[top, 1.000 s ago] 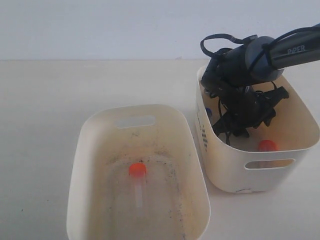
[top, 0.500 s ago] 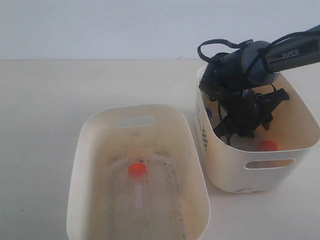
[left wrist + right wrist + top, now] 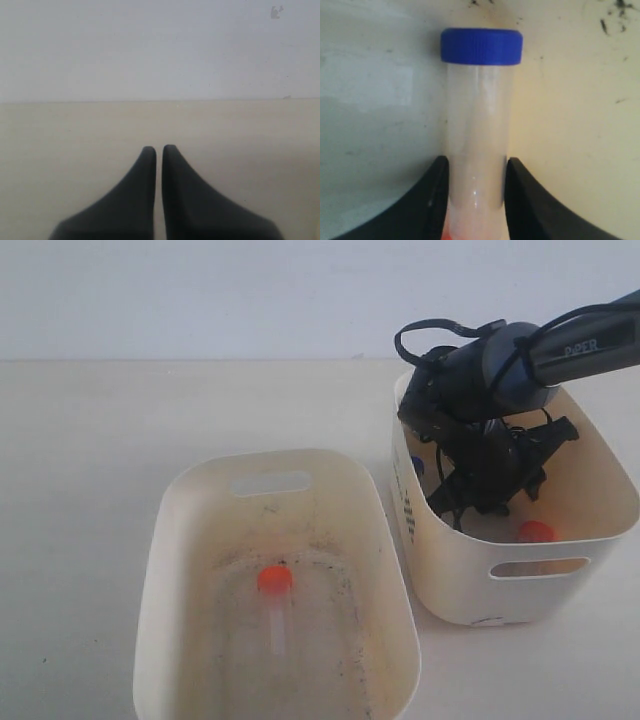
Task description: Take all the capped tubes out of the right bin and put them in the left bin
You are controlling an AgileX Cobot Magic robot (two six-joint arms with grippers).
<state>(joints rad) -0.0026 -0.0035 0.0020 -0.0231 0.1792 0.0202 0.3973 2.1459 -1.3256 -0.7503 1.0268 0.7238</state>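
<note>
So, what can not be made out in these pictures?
- Exterior view: floor of the right bin, hidden by the right arm and near wall; remaining tubes uncountable.
- Right wrist view: blue-capped tube, base cut off by the frame edge.
- Left wrist view: no bin, only the left gripper.

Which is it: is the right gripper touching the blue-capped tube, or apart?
Touching. In the right wrist view, both fingers of the right gripper press against the blue-capped tube, no gap.

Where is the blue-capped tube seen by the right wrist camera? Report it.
In the right wrist view the blue-capped tube is clamped between the fingers of the right gripper, down inside the right bin on the exterior view's right side.
</note>
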